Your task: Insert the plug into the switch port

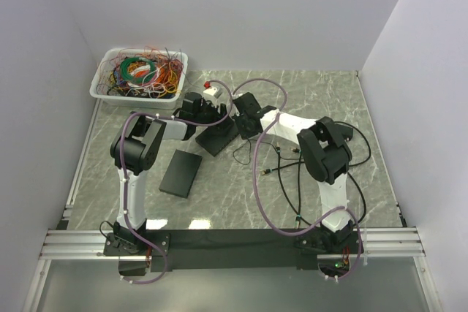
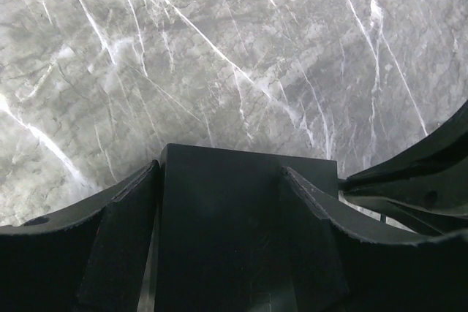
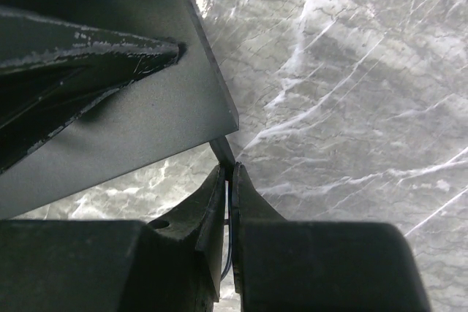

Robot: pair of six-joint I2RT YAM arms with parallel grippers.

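The left claw point(image 2: 219, 174) clamps the switch point(image 2: 245, 217) mid-tabletop point(image 1: 329, 107); the right claw point(image 3: 229, 180) pinches the plug point(image 3: 224, 153) at its corner. Brace the switch firmly and square the plug before pushing gently.

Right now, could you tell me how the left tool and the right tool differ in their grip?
The left tool has its fingers wide apart, one on each side of the black box; the right tool has its fingers almost together. The left tool holds that broad box, while the right tool pinches only a thin cable end, right beside the box's corner. Both are dark, two-fingered and gripping something over the marble table.
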